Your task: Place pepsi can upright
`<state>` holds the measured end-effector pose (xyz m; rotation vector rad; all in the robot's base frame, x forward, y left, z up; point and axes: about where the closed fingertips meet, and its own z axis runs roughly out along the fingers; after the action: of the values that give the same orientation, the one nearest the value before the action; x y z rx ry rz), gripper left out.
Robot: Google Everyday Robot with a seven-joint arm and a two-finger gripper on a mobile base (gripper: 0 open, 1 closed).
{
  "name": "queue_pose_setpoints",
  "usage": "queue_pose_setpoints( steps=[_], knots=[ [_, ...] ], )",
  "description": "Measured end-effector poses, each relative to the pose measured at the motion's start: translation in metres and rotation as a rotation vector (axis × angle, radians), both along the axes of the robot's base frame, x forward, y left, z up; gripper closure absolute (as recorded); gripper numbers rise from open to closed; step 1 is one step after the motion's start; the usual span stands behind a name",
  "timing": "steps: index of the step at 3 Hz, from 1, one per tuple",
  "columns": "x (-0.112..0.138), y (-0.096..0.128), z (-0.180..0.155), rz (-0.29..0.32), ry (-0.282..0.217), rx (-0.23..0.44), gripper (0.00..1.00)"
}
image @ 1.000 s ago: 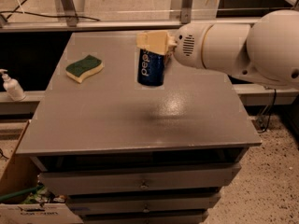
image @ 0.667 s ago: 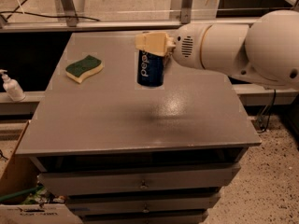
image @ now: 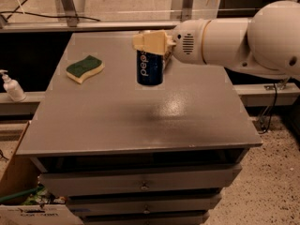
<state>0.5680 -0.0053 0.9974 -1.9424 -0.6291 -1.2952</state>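
The pepsi can [image: 149,68] is blue with white lettering running down its side. It hangs upright over the middle back of the grey tabletop [image: 140,116]. My gripper [image: 151,43] reaches in from the right and is shut on the can's top end. Its cream fingers [image: 149,41] cover the upper rim. The can's bottom looks a little above the surface; I cannot tell whether it touches.
A green and yellow sponge [image: 84,68] lies at the back left of the table. A white pump bottle [image: 11,86] stands on a ledge off the left edge. Drawers are below the front edge. My white arm [image: 243,41] spans the right side.
The can and gripper have moved slightly to the left. The sponge has not moved.
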Motion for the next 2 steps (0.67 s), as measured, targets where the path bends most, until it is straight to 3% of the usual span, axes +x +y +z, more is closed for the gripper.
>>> queue_pose_setpoints(
  steps=[1,2],
  knots=[
    [0.015,0.011,-0.007,0.184,-0.06,-0.059,1.0],
    [0.015,0.019,-0.025,0.316,-0.074,-0.078,1.0]
  ],
)
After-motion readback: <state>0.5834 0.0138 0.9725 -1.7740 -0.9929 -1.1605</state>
